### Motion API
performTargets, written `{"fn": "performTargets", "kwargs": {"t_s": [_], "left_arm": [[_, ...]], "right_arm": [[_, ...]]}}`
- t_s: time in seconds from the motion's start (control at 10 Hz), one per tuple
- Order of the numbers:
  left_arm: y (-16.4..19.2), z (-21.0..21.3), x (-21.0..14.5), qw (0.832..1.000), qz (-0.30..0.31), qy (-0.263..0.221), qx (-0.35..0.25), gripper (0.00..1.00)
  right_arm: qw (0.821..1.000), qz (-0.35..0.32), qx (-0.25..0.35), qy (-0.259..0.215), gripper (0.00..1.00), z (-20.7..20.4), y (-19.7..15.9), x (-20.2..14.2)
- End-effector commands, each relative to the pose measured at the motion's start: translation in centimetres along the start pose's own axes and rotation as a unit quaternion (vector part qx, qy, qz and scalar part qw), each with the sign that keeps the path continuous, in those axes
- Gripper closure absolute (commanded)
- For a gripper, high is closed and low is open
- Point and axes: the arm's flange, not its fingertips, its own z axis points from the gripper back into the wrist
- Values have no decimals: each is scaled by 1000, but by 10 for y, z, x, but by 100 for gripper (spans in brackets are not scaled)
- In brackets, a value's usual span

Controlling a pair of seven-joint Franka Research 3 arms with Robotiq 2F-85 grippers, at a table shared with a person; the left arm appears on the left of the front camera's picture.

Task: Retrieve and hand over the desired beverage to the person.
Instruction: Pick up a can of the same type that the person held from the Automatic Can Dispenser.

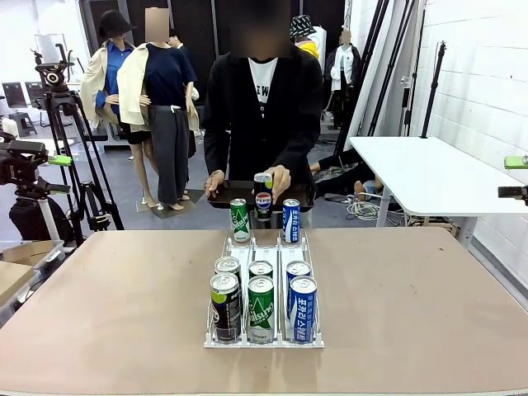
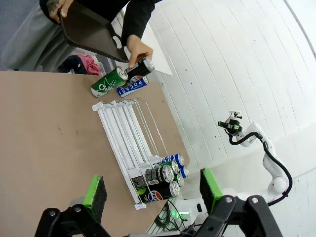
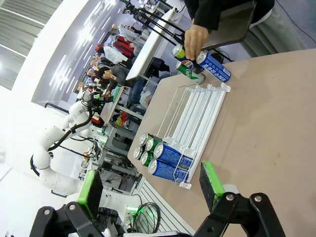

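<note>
Left wrist view — left end effector [image 2: 150, 175] spread wide, gripping nothing, right end effector [image 3: 152, 170] likewise spread, empty

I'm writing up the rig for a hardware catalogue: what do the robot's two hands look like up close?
The left hand is a black two-finger unit. Its jointed black fingers have round pivot bolts and carry flat, bright green pads at the tips. The right hand is built the same, with black linkages and green pads.

Person's hand [image 1: 277, 178] grips side of held can [image 1: 263, 203], label too small to read w/ certainty; tray [image 1: 233, 190] partly behind it.
</note>
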Motion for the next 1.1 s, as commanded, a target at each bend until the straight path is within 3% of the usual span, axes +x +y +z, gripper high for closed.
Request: {"fn": "performTargets", "kwargs": {"t_s": [0.0,1.0], "left_arm": [[-2,2,1,1000,6,-3,-9,0],[-2,2,1,1000,6,-3,-9,0]], "right_arm": [[1000,4,6,-2,0,0,2,-1],[1000,4,6,-2,0,0,2,-1]]}}
